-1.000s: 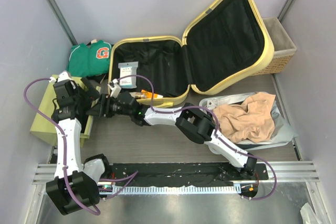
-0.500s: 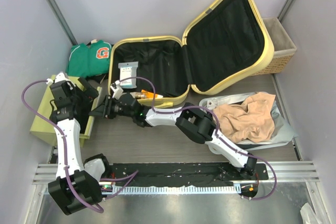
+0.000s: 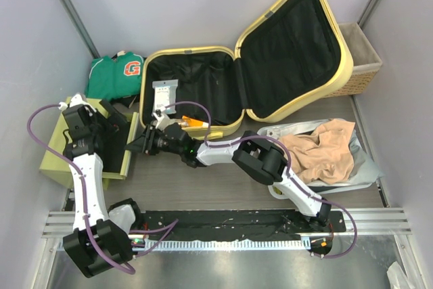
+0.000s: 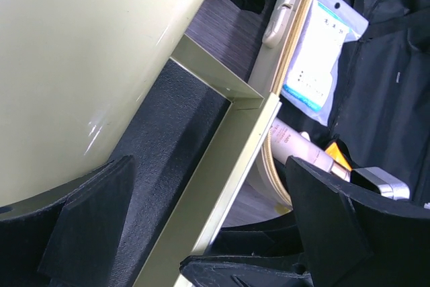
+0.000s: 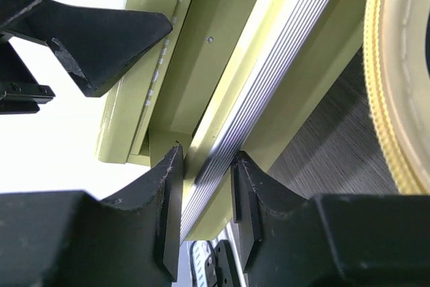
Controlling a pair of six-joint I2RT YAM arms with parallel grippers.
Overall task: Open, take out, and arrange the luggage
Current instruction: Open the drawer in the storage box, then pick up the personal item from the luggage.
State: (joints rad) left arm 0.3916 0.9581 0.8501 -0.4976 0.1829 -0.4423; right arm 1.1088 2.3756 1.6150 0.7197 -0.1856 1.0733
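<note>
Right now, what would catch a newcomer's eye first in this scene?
The pale yellow luggage lies wide open at the back, black lining showing and a white packet inside. At the left, the right gripper has its jaws pinched on the edge of a yellow-green box, with the left gripper open over it.

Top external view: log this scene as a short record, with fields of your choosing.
luggage: open, lid leaning back toward the wicker basket
inside luggage: white packet, tube by the near rim
yellow-green box: left of the luggage, open, black foam inside
right fingers: closed on the box's ridged edge
left fingers: wide apart at the box, holding nothing
green garment: behind the box
beige cloth: right of the luggage
</note>
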